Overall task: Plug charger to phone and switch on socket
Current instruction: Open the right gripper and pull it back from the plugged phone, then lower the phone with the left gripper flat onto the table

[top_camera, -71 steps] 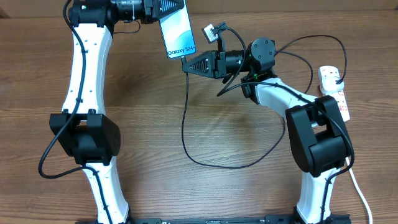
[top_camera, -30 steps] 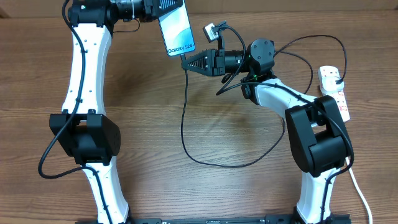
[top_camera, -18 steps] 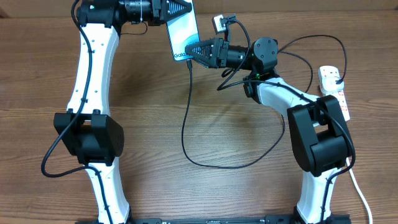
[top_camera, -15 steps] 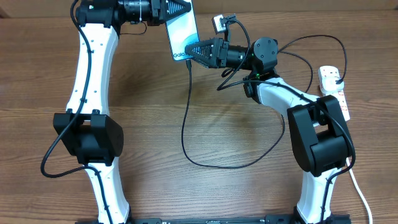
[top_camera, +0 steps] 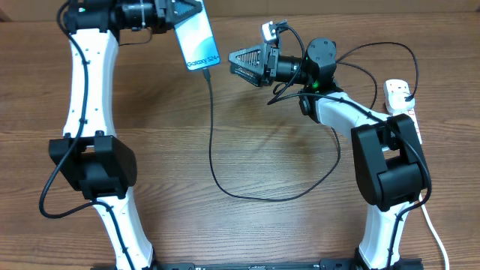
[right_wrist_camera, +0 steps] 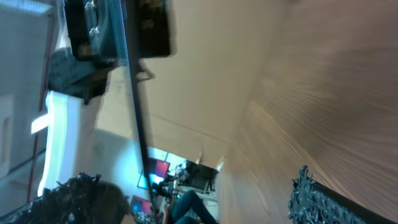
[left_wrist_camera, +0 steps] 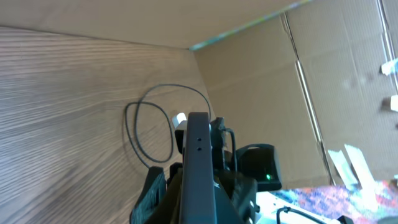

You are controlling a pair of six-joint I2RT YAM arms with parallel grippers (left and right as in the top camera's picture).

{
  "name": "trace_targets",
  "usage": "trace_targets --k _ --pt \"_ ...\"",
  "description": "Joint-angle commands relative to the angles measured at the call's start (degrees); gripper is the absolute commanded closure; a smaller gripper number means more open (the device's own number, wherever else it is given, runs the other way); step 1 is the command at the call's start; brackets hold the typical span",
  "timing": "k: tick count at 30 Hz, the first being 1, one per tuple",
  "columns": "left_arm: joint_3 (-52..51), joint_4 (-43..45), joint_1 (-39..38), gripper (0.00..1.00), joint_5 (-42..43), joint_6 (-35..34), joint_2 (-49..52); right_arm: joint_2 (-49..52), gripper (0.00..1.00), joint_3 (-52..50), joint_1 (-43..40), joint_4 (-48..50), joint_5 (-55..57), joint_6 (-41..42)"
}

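The phone (top_camera: 195,42), its light-blue screen facing up, hangs above the table at the back, and my left gripper (top_camera: 182,15) is shut on its top end. The charger (top_camera: 212,142), a thin black cable, runs from the phone's lower end down into a wide loop on the table and back up towards the socket (top_camera: 406,112) at the right edge. To the right of the phone and apart from it, my right gripper (top_camera: 235,64) is open and empty. In the left wrist view the phone (left_wrist_camera: 199,165) stands edge-on inside my left gripper (left_wrist_camera: 198,190).
The thick white cord (top_camera: 431,225) runs from the socket along the right edge towards the front. The cable loop (top_camera: 270,196) lies across the middle of the wooden table (top_camera: 165,187). Both arm bases stand at the front.
My right gripper has opened and let go of the cable tip. The left arm has carried the phone to the left, away from it, and the cable follows from the phone's lower end.
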Motion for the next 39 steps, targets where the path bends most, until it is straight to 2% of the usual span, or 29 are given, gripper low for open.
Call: trace_targets --k 1,6,10,19,28,33,39 --pt "0.7 -1.2 1.1 0.96 -0.3 -0.9 -0.4 -0.3 0.00 0.7 -1.4 -9.0 0.2 -7.5" --pt "0.7 -5.6 1.1 0.96 -6.8 -0.7 -0.4 -0.3 0.00 0.7 -1.9 -27.1 1.4 -19.6" --pt "0.7 -8.7 0.2 0.96 -9.4 2.1 -0.4 -0.3 0.00 0.7 -2.0 -41.7 4.6 -30.2" --pt "0.3 -18.4 -4.3 0.96 -20.5 8.7 -0.3 -0.3 0.00 0.7 -2.5 -63.7 14.4 -46.9" --pt "-5.3 -17.2 -7.7 0.96 -24.8 9.0 1.1 -0.3 0.00 0.7 -2.4 -75.3 26.3 -55.4" --pt "-11.2 -15.5 -8.0 0.96 -23.8 9.0 3.5 -0.3 0.00 0.7 -2.4 -78.3 29.6 -59.1" --pt "-17.3 -8.9 -8.2 0.96 -21.1 9.1 5.2 -0.3 0.00 0.7 -2.4 -80.3 33.7 -60.0"
